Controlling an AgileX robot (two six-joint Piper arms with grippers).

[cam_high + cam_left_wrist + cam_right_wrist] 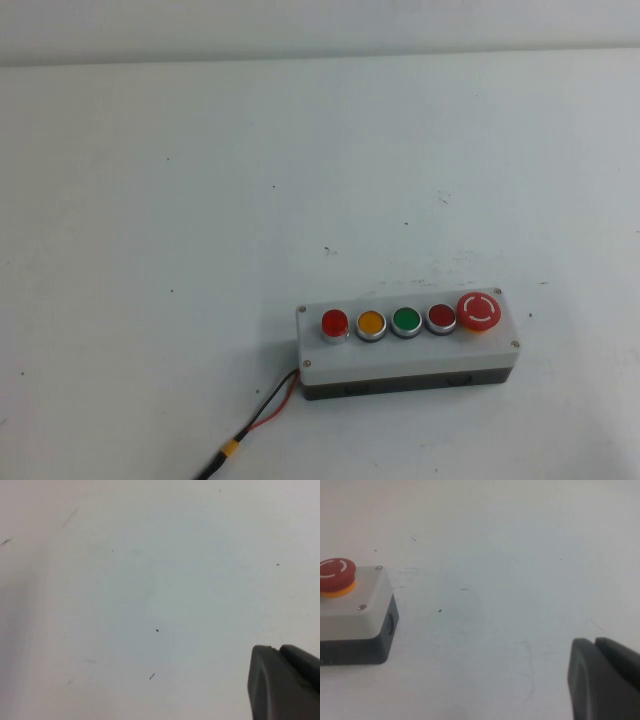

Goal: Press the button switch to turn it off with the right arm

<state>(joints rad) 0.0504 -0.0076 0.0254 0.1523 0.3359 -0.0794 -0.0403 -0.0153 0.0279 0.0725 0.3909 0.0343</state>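
1. Where the high view looks down on the white desk (200,180), a white-grey control box (408,352) with a dark base sits in the lower centre-right of the frame.
2. Five buttons run in a row along the box top. The button switch (334,324), small, round, bright red and ringed in silver, stands at the left end of the row.
3. To its right follow an orange button (371,323), a green button (406,321) and a darker red button (441,317).
4. At the right end of the row is a large red mushroom button (478,309) with white arrows; the right wrist view shows it (336,573) at the left edge of the frame, above an orange collar.
5. Red and black wires (272,404) leave the box's lower left corner and run to the bottom edge of the frame.
6. Neither arm appears in the high view.
7. Left gripper (285,682): a dark piece in the lower right corner of the left wrist view, over bare desk; its fingers are clenched.
8. Right gripper (605,677): a dark piece in the lower right corner of the right wrist view, well apart from the box; its fingers are likewise clenched.
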